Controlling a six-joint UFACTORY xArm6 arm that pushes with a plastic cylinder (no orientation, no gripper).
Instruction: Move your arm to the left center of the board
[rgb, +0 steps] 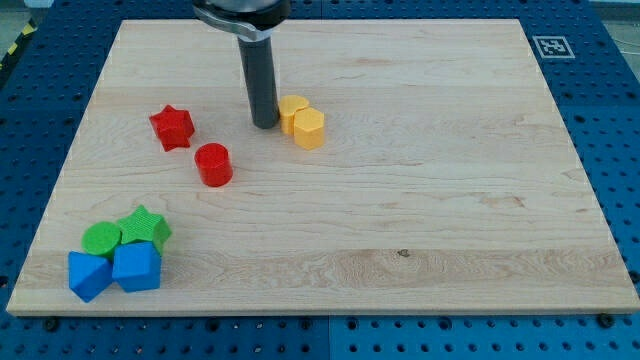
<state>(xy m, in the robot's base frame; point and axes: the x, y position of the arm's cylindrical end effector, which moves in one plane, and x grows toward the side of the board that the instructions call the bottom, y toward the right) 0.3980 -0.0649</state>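
My tip (265, 125) rests on the wooden board (430, 200), just beside two yellow blocks (302, 121) at its 3 o'clock. The red star (172, 127) and red cylinder (213, 164) lie toward 8 o'clock; the rod carries no claw.

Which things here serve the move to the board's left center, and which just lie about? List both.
For the job:
my tip, just left of the yellow blocks
light wooden board

Lying about:
red star block
red cylinder block
two yellow blocks
two green blocks
two blue blocks
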